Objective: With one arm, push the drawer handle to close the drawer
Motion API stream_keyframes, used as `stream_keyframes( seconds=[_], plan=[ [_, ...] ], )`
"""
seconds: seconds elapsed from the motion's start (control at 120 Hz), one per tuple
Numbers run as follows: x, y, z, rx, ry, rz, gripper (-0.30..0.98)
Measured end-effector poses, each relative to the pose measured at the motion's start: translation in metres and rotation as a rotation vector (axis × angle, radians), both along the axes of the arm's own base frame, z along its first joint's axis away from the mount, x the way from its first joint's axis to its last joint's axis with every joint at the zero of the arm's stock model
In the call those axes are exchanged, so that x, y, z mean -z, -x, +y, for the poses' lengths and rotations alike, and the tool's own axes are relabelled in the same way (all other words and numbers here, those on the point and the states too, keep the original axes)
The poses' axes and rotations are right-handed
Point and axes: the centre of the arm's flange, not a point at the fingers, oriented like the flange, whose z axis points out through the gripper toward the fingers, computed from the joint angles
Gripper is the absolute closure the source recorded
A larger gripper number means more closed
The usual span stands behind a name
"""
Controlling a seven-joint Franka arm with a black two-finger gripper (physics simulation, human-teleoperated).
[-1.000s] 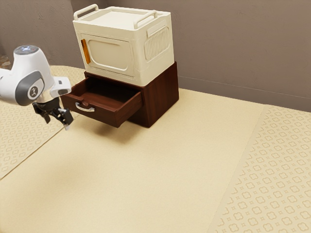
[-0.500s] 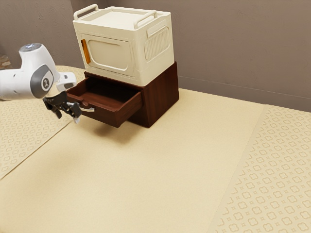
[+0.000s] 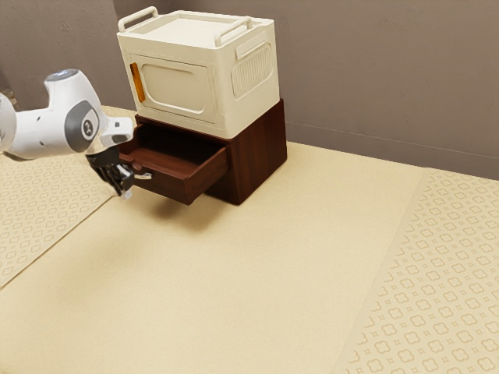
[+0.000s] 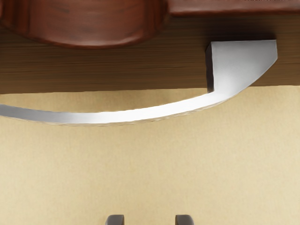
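In the exterior view my gripper point(image 3: 123, 192) points down in front of the drawer point(image 3: 168, 184), close by its silver handle point(image 3: 143, 176) and partly covering it. The dark red-brown drawer stands pulled out of its cabinet point(image 3: 260, 152). The wrist view has the curved handle point(image 4: 140, 114) crossing in front of the drawer's front panel point(image 4: 140, 70). My gripper point(image 4: 149, 220) shows its two fingertips, apart with bare gap between them, on the outer side of the handle. Contact with the handle cannot be made out.
A cream storage box point(image 3: 195, 74) with raised handles sits on top of the cabinet. Behind them rises a grey-brown wall point(image 3: 374, 78). The yellowish surface point(image 3: 234, 273) extends around and in front of the cabinet.
My gripper has moved toward the exterior view's right, up to the handle area, and its hand has turned. The drawer shows no visible movement.
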Motion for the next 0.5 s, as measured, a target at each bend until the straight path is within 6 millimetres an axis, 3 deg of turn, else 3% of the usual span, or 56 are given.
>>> stream_keyframes(
  seconds=[0.5],
  plan=[
    [-0.002, -0.033, 0.009, 0.079, -0.025, -0.035, 0.78]
  ],
)
